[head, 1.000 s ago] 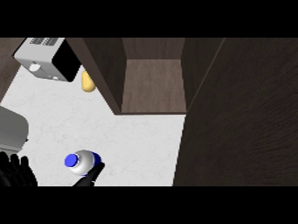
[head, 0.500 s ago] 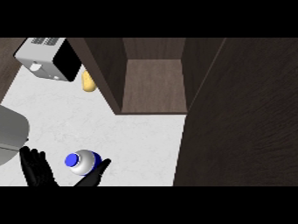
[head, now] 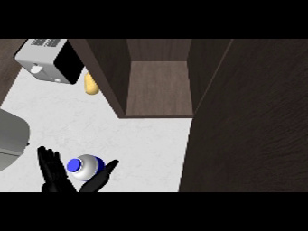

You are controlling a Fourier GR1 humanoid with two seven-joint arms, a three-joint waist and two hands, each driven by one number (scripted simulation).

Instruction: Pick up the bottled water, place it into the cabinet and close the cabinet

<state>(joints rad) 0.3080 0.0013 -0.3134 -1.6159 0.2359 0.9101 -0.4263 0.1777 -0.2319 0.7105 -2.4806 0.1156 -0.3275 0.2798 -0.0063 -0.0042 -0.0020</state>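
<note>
hand moved around bottled water, cabinet open

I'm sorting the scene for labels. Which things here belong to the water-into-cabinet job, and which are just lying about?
Job:
- clear water bottle with blue cap
- dark wooden cabinet, door open
- black hand cupping the bottle, which hand unclear

Lying about:
- silver and black toaster
- yellow-orange item beside the cabinet
- grey object at the left edge

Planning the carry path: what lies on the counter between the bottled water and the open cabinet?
In the head view, only bare white counter lies between the bottled water and the open cabinet. The yellow item sits off to the left.
</note>
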